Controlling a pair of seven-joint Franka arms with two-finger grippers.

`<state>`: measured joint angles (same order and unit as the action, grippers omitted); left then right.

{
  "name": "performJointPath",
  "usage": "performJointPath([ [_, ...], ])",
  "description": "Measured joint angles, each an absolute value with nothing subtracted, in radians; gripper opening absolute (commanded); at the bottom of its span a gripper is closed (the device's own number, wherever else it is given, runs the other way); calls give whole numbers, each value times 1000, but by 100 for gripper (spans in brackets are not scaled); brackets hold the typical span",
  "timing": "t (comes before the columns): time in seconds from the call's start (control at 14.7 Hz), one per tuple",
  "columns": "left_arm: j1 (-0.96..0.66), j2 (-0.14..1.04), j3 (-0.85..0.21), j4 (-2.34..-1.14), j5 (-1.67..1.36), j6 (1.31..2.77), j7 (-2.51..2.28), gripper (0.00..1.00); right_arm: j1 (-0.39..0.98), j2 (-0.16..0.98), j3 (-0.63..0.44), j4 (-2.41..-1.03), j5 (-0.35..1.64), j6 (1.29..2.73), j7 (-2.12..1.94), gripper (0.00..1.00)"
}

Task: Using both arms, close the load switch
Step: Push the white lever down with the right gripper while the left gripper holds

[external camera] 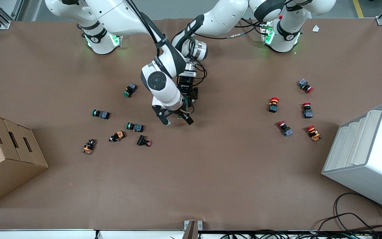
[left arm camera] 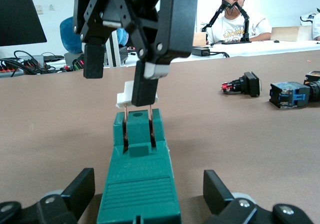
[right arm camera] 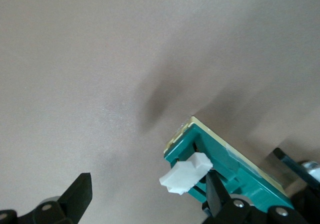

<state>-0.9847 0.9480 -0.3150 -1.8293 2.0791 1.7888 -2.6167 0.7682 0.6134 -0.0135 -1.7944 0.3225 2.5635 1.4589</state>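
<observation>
On brown table, ribbed green load switch (left arm camera: 139,184), white lever (left arm camera: 126,93).

I see the brown tabletop (external camera: 211,172) carrying scattered push buttons (external camera: 134,126), a cardboard box (external camera: 5,156) and a white rack (external camera: 366,156).

Count of items on the table (external camera: 211,172):

Robot arms: two, a right arm (external camera: 164,76) and a left arm (external camera: 211,20).

Green switch block (left arm camera: 140,184) with white lever (left arm camera: 127,93): one.

Green-capped push buttons: three (external camera: 130,90) (external camera: 101,114) (external camera: 134,127).

Red-capped push buttons: five (external camera: 305,86) (external camera: 273,104) (external camera: 307,110) (external camera: 285,128) (external camera: 313,132).

Orange-and-black buttons: two (external camera: 117,136) (external camera: 89,146).

Black button with a reddish end (external camera: 144,141): one.

Cardboard box (external camera: 5,156): one.

White stepped bin (external camera: 366,156): one.
</observation>
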Motion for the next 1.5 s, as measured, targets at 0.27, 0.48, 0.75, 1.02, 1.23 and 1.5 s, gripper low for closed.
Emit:
performJointPath([
  [0.27, -985, 948, -315, -1829, 2079, 1789, -2617, 97, 768, 640, -13, -1761, 322, 2557, 1459, 100],
  [0.48, -985, 948, -315, -1829, 2079, 1789, -2617, 97, 765, 645, -14, -1753, 323, 2547, 1459, 100],
  [0.75, -985, 948, -315, -1829, 2079, 1789, -2617, 97, 756, 662, -11, -1718, 325, 2507, 1463, 100],
  [1.02, -985, 948, -315, -1829, 2079, 1789, -2617, 97, 735, 671, 1, -1703, 337, 2488, 1470, 100],
  [1.23, -985, 948, -314, -1829, 2079, 1789, -2617, 97, 715, 684, 10, -1678, 355, 2449, 1477, 100],
  [1.5, -985, 948, -314, -1829, 2079, 1789, -2617, 97, 692, 718, 16, -1616, 372, 2368, 1482, 100],
])
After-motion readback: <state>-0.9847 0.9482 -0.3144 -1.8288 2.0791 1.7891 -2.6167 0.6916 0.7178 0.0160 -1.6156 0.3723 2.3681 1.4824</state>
